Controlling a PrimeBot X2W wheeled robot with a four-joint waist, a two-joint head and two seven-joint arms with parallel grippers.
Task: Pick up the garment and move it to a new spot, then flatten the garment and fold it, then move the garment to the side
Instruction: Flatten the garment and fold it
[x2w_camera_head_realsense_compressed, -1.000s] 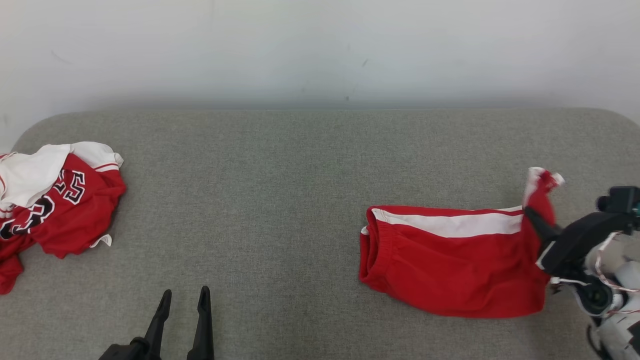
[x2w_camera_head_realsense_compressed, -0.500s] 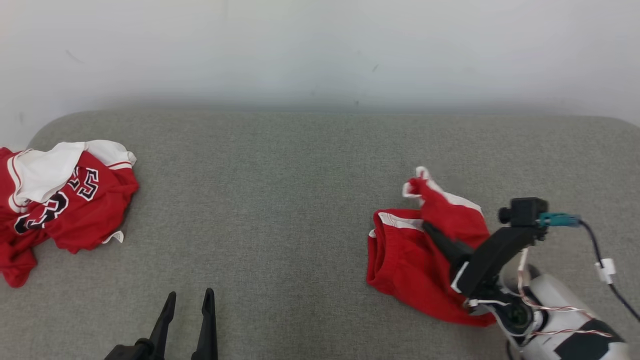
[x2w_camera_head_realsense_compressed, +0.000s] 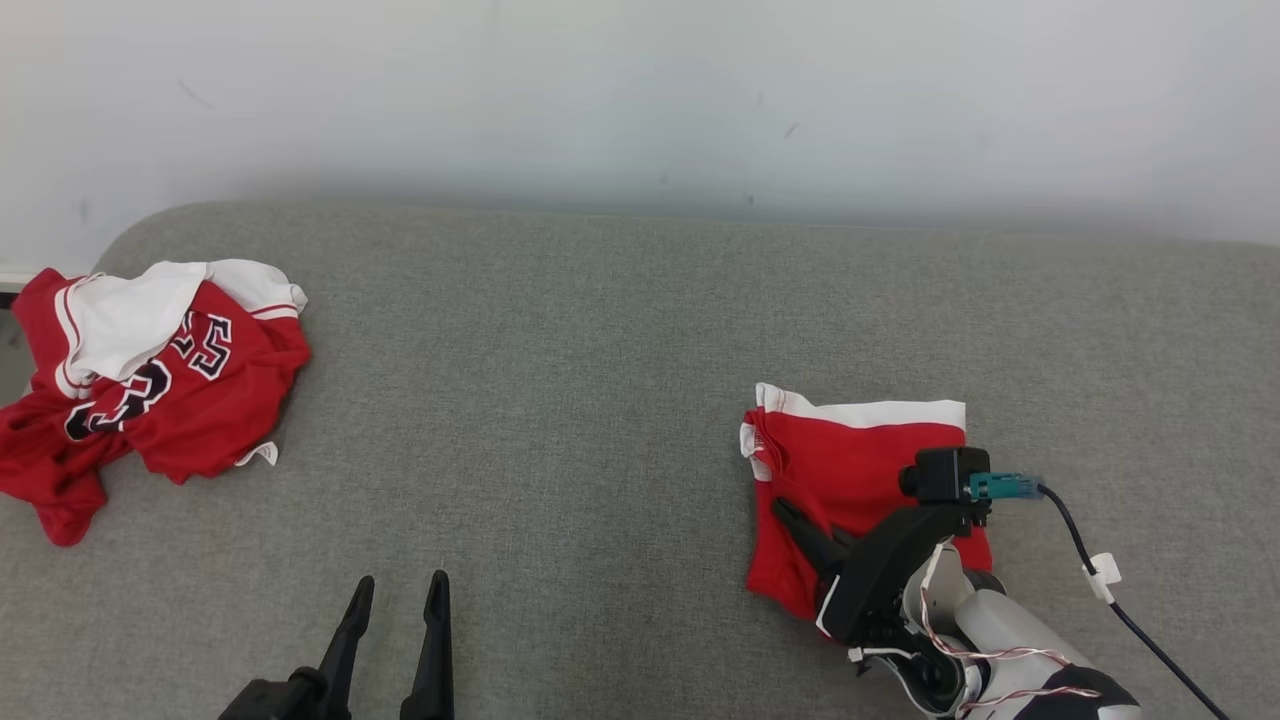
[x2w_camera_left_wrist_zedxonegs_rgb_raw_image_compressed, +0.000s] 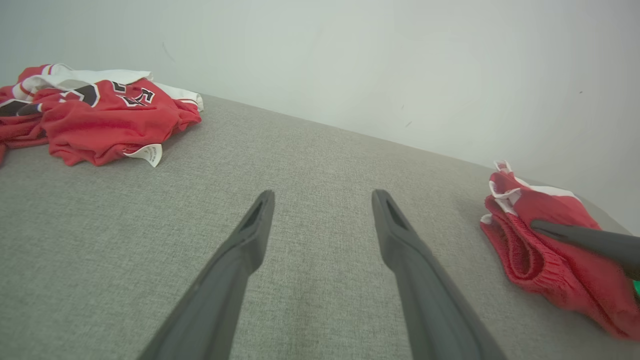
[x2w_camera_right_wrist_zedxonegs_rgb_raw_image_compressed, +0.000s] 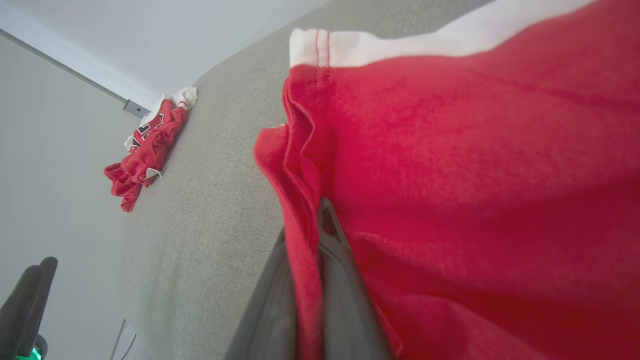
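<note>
The garment (x2w_camera_head_realsense_compressed: 860, 465) is a pair of red shorts with a white side stripe, lying doubled over on the right part of the grey padded table (x2w_camera_head_realsense_compressed: 600, 400). My right gripper (x2w_camera_head_realsense_compressed: 787, 512) comes in from the lower right and is shut on the shorts' near left edge; the right wrist view shows red cloth (x2w_camera_right_wrist_zedxonegs_rgb_raw_image_compressed: 475, 175) pinched between the fingers (x2w_camera_right_wrist_zedxonegs_rgb_raw_image_compressed: 327, 235). The left wrist view has the shorts (x2w_camera_left_wrist_zedxonegs_rgb_raw_image_compressed: 540, 250) at its right. My left gripper (x2w_camera_head_realsense_compressed: 398, 583) hovers open at the lower left, its fingers (x2w_camera_left_wrist_zedxonegs_rgb_raw_image_compressed: 250, 235) spread over bare table with nothing between them.
A crumpled red and white jersey (x2w_camera_head_realsense_compressed: 160, 380) with black numbers lies at the table's far left end, also visible as the jersey (x2w_camera_left_wrist_zedxonegs_rgb_raw_image_compressed: 100, 115) in the left wrist view. A pale wall runs behind the table. A dark cable (x2w_camera_head_realsense_compressed: 1090, 560) trails from the right wrist.
My right gripper has swept left, carrying the shorts' right end over onto the waistband half, so the shorts now lie folded double. The head camera shifted slightly. The left gripper stayed put.
</note>
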